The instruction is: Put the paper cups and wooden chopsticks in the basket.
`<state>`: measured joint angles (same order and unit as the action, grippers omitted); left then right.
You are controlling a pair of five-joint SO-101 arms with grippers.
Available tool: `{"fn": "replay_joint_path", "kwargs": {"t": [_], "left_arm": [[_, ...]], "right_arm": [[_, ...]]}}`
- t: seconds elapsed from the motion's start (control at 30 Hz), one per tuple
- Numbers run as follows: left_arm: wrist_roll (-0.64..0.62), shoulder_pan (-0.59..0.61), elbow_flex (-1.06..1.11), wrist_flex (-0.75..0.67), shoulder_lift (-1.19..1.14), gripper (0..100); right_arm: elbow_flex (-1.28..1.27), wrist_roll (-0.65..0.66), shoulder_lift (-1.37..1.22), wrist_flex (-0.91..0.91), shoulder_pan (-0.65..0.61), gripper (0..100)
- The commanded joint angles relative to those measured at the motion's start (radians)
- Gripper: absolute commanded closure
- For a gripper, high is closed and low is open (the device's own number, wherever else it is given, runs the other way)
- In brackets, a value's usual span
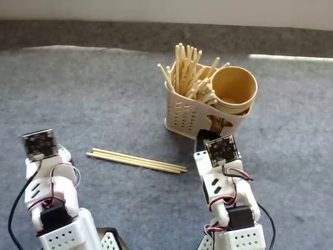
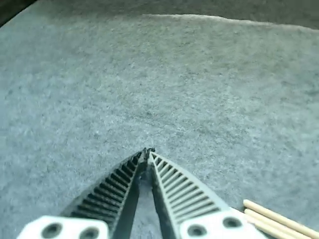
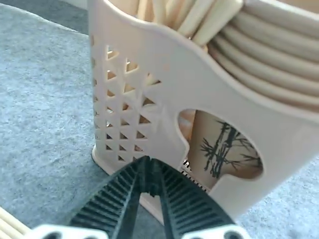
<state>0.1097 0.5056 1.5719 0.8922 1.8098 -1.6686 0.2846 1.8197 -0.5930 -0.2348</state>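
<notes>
Few pale wooden chopsticks [image 1: 136, 160] lie on grey surface [image 1: 93, 99]; left end effector [image 2: 148, 155], right end effector [image 3: 148, 164] both closed, empty; open, pinch mid-length.

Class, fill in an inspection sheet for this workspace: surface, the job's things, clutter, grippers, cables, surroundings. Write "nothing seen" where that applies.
Surface: grey carpet, flat.
Job's things: basket holds upright chopsticks and nested paper cups; a few loose chopsticks lie on the carpet between the arms.
Clutter: nothing seen.
Grippers: left gripper shut, holding nothing, over bare carpet; right gripper shut, holding nothing, close to the basket wall.
Cables: wires looped on both arms; black cable beside the left arm.
Surroundings: pale wall beyond the carpet.
</notes>
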Motion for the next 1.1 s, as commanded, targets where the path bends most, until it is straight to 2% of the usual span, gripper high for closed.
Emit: {"fn": "replay_joint_path", "kwargs": {"t": [0.0,0.1,0.23,0.37,0.5,0.63,0.8,0.93,1.07], "left_arm": [[0.077,-0.09,-0.051,-0.011,0.013,97],[0.086,-0.165,-0.073,0.044,0.013,97],[0.161,-0.245,-0.15,0.167,0.013,97],[0.167,-0.318,-0.208,0.284,0.013,97],[0.258,-0.418,-0.206,0.347,0.012,97],[0.31,-0.432,-0.186,0.358,-0.002,97],[0.351,-0.44,-0.231,0.356,-0.194,97],[0.351,-0.527,-0.297,0.354,-0.444,97],[0.351,-0.608,-0.404,0.354,-0.671,88]], "right_arm": [[-0.016,-0.009,0.019,0.002,0.012,99.4],[-0.016,-0.009,0.019,0.002,0.008,99.4],[-0.016,-0.009,0.019,0.002,0.008,99.4],[-0.018,-0.009,0.019,0.002,0.008,99.4],[-0.018,-0.009,0.019,0.002,0.008,99.4],[-0.018,-0.009,0.019,0.002,0.008,99.4],[-0.018,-0.009,0.019,0.002,0.012,99.4],[-0.018,-0.009,0.019,0.002,0.012,99.4],[-0.018,-0.009,0.019,0.002,0.015,99.4]]}}
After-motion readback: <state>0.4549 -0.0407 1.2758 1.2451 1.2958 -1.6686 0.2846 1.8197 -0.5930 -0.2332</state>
